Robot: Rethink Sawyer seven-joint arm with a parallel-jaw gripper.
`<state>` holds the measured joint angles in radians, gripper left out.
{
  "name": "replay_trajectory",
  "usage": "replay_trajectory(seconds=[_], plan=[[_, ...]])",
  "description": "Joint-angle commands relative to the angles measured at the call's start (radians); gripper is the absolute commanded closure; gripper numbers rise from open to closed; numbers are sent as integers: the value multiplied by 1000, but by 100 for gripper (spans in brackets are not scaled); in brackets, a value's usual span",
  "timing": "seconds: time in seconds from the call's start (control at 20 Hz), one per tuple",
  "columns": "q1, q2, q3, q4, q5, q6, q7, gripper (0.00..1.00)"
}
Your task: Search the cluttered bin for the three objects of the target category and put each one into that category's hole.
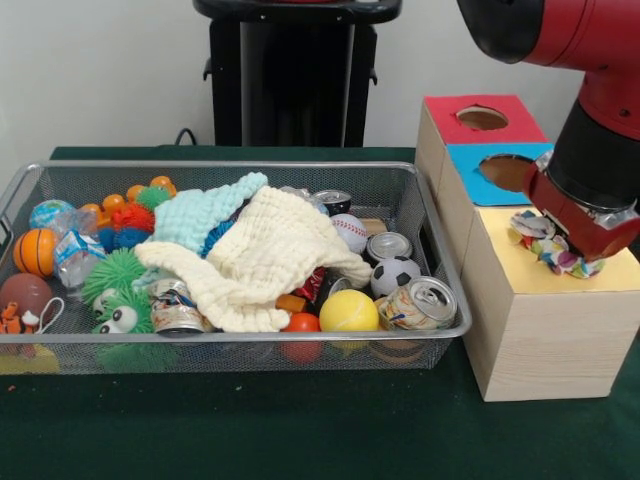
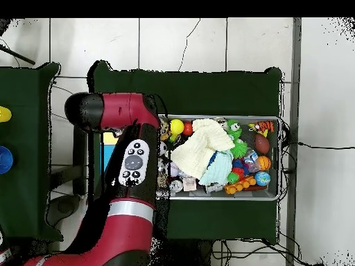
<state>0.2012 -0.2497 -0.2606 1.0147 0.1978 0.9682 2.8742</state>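
Observation:
The wire mesh bin (image 1: 200, 338) sits left of centre on the green table, full of toys, balls and cans; it also shows in the overhead view (image 2: 281, 159). My gripper (image 1: 563, 247) is at the right, just above the yellow top of the nearest wooden box (image 1: 560, 280). It is shut on a small white fabric piece with coloured spots (image 1: 535, 232), which hangs bunched under it. No other spotted piece shows in the bin. In the overhead view my arm (image 2: 132, 163) hides the gripper and part of the boxes.
A cream waffle cloth (image 1: 265, 255) and a mint-green cloth (image 1: 205, 212) lie over the bin's middle. A blue-topped box (image 1: 500, 170) and a red-topped box (image 1: 480, 118), each with a round hole, stand behind the yellow one. A dented can (image 1: 425, 302) lies at the bin's near right corner.

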Motion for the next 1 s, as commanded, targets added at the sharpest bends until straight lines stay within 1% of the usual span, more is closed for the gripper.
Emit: replay_trajectory(seconds=[0.05,0.35,0.6,0.85,1.0], plan=[[-63,-38,70,86,-90,63,-179,0],[-75,-54,66,63,-89,119,-188,0],[-83,-46,67,44,-93,136,-194,0],[-80,-86,55,19,-98,211,-201,0],[-79,-97,53,-13,-96,268,-198,0]])
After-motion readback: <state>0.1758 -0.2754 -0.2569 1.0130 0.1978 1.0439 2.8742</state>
